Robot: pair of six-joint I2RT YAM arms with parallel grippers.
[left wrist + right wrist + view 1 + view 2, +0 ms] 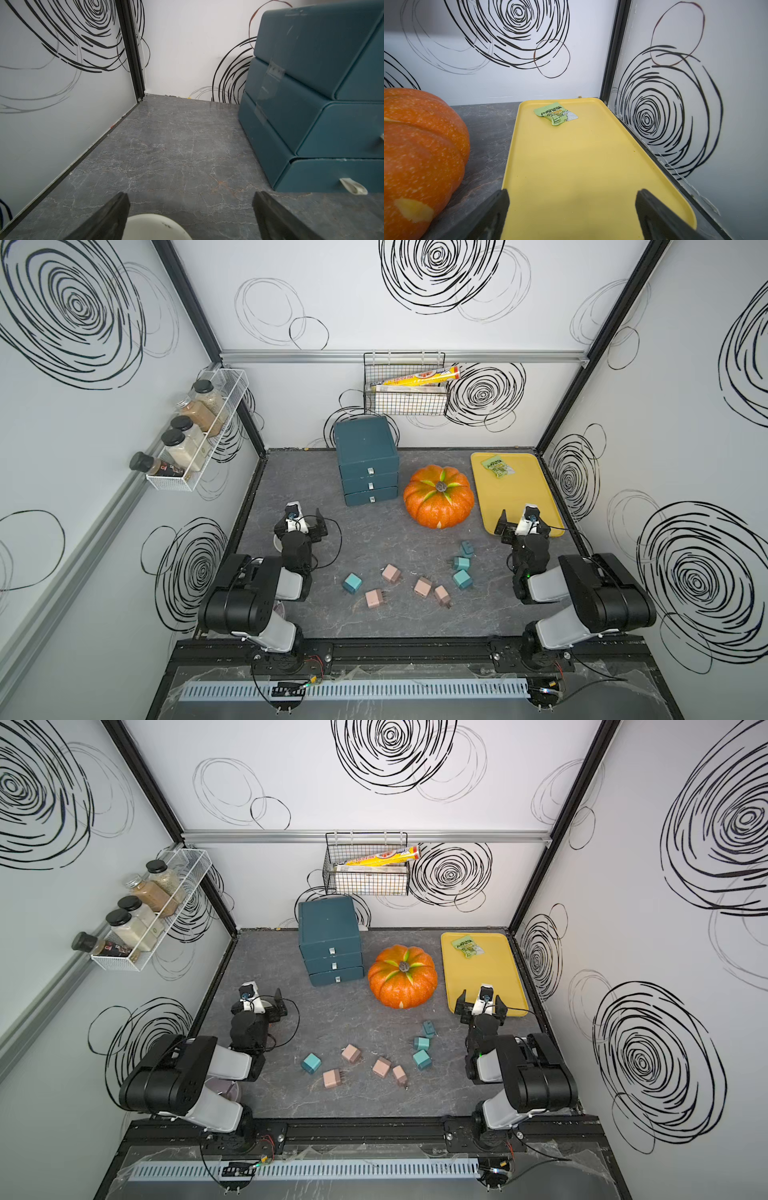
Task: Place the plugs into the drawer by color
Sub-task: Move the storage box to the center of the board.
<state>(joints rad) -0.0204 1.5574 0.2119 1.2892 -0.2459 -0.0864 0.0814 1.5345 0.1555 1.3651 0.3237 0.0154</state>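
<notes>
The left gripper [191, 196] hangs with its jaws spread wide and nothing between them, low over the grey marble-patterned tabletop [166, 145]. In both top views it sits to the lower left of the dark teal box-shaped mini chest [365, 448]. A pale round dish [153, 226] lies just beneath it, its inside out of sight. The right gripper [573, 192] is equally wide apart and empty, poised over the near end of the flat yellow plastic tray [571, 162]. By that showing the task has not begun: all 8 small cube-shaped plugs [423, 586] lie loose on the tabletop in the lower middle of the frame. The 4 dusty pink plugs [391, 573] are scattered with 1 light teal plug [352, 583] at their left, and 3 light teal plugs [461, 563] are bunched at their right, below the orange ribbed pumpkin [438, 497]. The chest's 3 stacked drawers [370, 486], each with a small white pull tab, all look pushed in, so their contents are hidden; 1 must be opened before any sorting. The tray holds only a small green sachet [497, 466] at its upper end. A white wire shelf [237, 375] at the left carries several spice jars [178, 448], and a black wire basket [405, 353] at upper middle holds long boxes [419, 377].
</notes>
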